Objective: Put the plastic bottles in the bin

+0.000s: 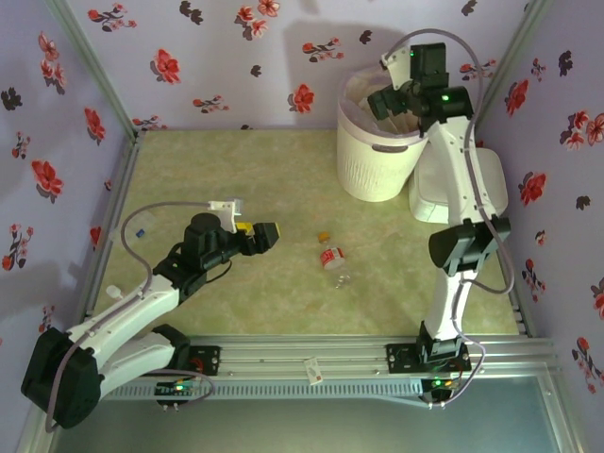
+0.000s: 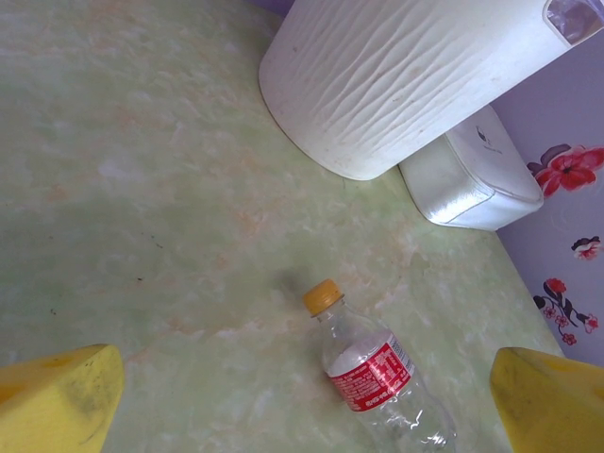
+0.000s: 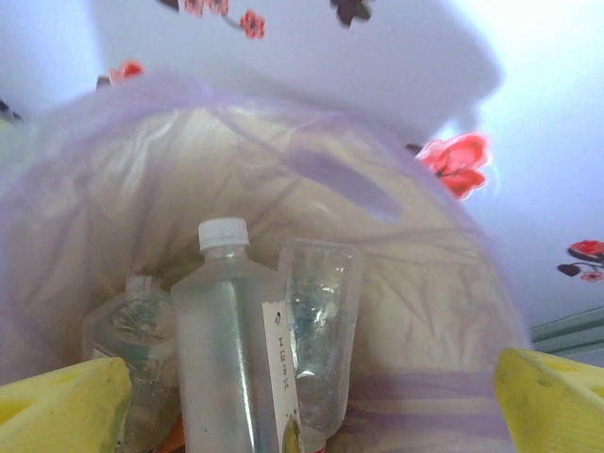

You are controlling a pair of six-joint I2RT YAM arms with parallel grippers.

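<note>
Over the bin (image 1: 373, 170) the right gripper (image 1: 394, 102) hangs open-jawed and empty; the left gripper (image 1: 268, 234) has its jaws also wide, and the right one should next take the orange-capped bottle (image 2: 370, 371).

You are looking at a pale green marbled tabletop (image 1: 245, 179) sitting inside lilac walls (image 1: 217, 57) printed with red and dark flowers. Grey metal posts (image 1: 88, 58) are running up the corners, a ridged aluminium rail (image 1: 359, 357) is lying along the near edge, and soft shadows are falling across the back wall.
</note>
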